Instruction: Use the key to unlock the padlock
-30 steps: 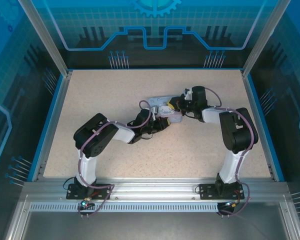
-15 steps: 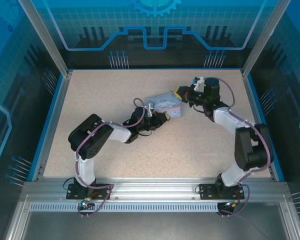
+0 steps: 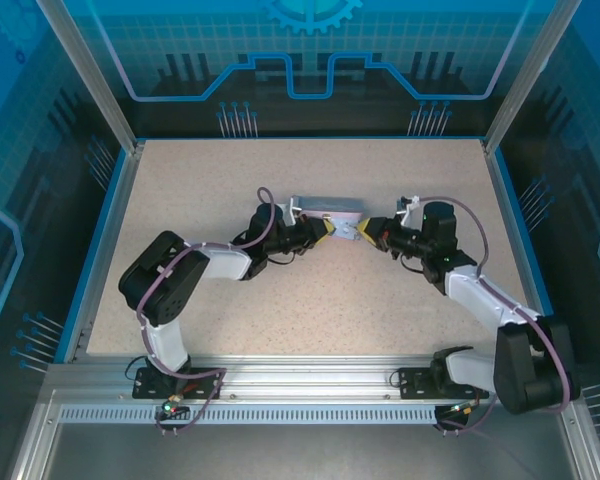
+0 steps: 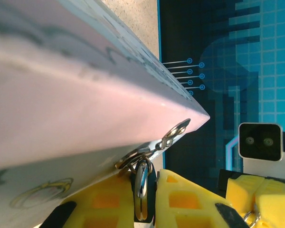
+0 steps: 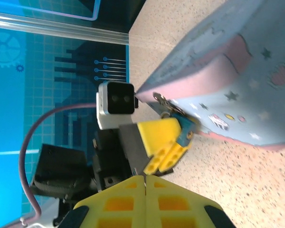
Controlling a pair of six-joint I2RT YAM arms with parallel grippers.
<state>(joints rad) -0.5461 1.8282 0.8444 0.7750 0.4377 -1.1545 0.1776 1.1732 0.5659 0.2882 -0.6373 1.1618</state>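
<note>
a: what is the largest thing here?

b: the speckled table [image 3: 230,180]. on it reach the left arm [image 3: 195,270] and the right arm [image 3: 480,290], both stretched inward so that their tips face each other near the middle.

a: and between the tips?

b: the light blue tin [image 3: 325,207] with its pink band lies toward the far half of the table. the left gripper [image 3: 326,229] is at the tin's near edge. the right gripper [image 3: 364,231] is just beside the tin's near right corner. the two grippers are close but apart.

a: how does the left pincer stand?

b: narrow. its yellow pads [image 4: 185,199] clamp a small metal piece between them. this is the padlock [image 4: 141,178], seen edge on. it hangs from the tin's metal hasp [image 4: 175,131] near the middle of the box's near side.

a: so the padlock is on the tin?

b: yes, it is linked to the hasp just below the tin's edge and gripped by the left pads.

a: and the right pincer?

b: in the right wrist view its yellow pads [image 5: 180,199] press together with no gap. in the left wrist view a tiny wire loop shows at their seam. this is the key [image 4: 249,217], pinched there, near the padlock but not touching it.
</note>
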